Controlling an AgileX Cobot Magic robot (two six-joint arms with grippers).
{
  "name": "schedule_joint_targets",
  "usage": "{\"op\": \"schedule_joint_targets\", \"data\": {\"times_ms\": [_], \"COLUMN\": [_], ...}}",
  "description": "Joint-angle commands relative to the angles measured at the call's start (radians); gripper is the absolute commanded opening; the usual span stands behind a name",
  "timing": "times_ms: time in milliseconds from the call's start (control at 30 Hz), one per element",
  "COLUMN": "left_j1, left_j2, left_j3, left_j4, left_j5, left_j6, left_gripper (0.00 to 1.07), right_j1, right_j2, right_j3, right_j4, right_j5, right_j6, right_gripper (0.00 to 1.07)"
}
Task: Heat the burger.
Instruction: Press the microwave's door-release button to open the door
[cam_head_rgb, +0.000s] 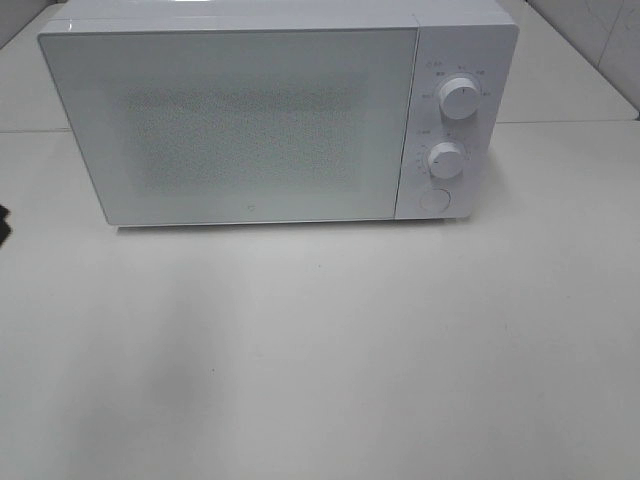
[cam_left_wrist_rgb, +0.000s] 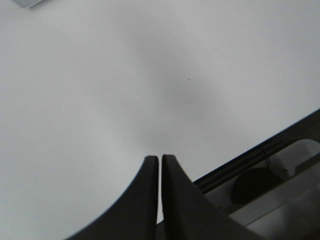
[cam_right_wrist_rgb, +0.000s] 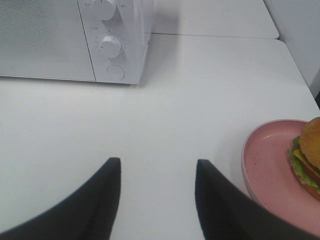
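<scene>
The burger (cam_right_wrist_rgb: 309, 155), with a tan bun and green and yellow filling, sits on a round pink plate (cam_right_wrist_rgb: 265, 170) on the white table; only the right wrist view shows it, cut by the frame edge. My right gripper (cam_right_wrist_rgb: 157, 167) is open and empty, beside the plate and apart from it. The white microwave (cam_head_rgb: 250, 110) stands at the back of the table with its door shut; it also shows in the right wrist view (cam_right_wrist_rgb: 60, 40). My left gripper (cam_left_wrist_rgb: 159, 161) is shut and empty over bare table near the table's edge. Only the tip of my left gripper shows in the exterior high view.
The microwave has two round knobs (cam_head_rgb: 458, 100) and a round button (cam_head_rgb: 433, 199) on its right panel. The white table (cam_head_rgb: 320, 350) stretches in front of it. The dark tip of my left gripper pokes in at the left edge. A table edge with a dark rail (cam_left_wrist_rgb: 250, 160) is near my left gripper.
</scene>
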Motion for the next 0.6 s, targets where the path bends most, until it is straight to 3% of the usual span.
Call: {"op": "schedule_joint_targets", "data": {"times_ms": [33,67,133,167,200,233,300,333,433,500,600], "left_j1": [0.104,0.104,0.272,0.272,0.309,0.387,0.421,0.476,0.502,0.583,0.63], "left_j2": [-0.068,-0.068,-0.145,-0.145,-0.162,-0.192,-0.209,-0.24,-0.259,-0.341,-0.42], "left_j3": [0.037,0.037,0.1,0.1,0.112,0.135,0.149,0.175,0.188,0.237,0.281], "left_j4": [0.034,0.034,0.014,0.014,0.003,-0.029,-0.043,-0.057,-0.061,-0.065,-0.068], "left_j5": [0.034,0.034,0.042,0.042,0.039,0.028,0.018,0.011,0.011,0.011,0.023], "left_j6": [0.017,0.017,0.082,0.082,0.104,0.146,0.164,0.187,0.197,0.209,0.209], "left_gripper": [0.15,0.15,0.38,0.38,0.63,0.95,1.02,1.02,1.02,1.02,1.02], "right_j1": [-0.002,-0.002,-0.002,-0.002,-0.002,-0.002,-0.002,-0.002,-0.002,-0.002,-0.002], "right_j2": [-0.026,-0.026,-0.026,-0.026,-0.026,-0.026,-0.026,-0.026,-0.026,-0.026,-0.026], "right_j3": [0.002,0.002,0.002,0.002,0.002,0.002,0.002,0.002,0.002,0.002,0.002], "right_j4": [0.001,0.001,0.001,0.001,0.001,0.001,0.001,0.001,0.001,0.001,0.001], "right_j5": [-0.009,-0.009,-0.009,-0.009,-0.009,-0.009,-0.009,-0.009,-0.009,-0.009,-0.009], "right_j6": [-0.005,-0.005,-0.005,-0.005,-0.005,-0.005,-0.005,-0.005,-0.005,-0.005,-0.005], "right_gripper": [0.49,0.49,0.49,0.49,0.49,0.49,0.49,0.49,0.49,0.49,0.49]}}
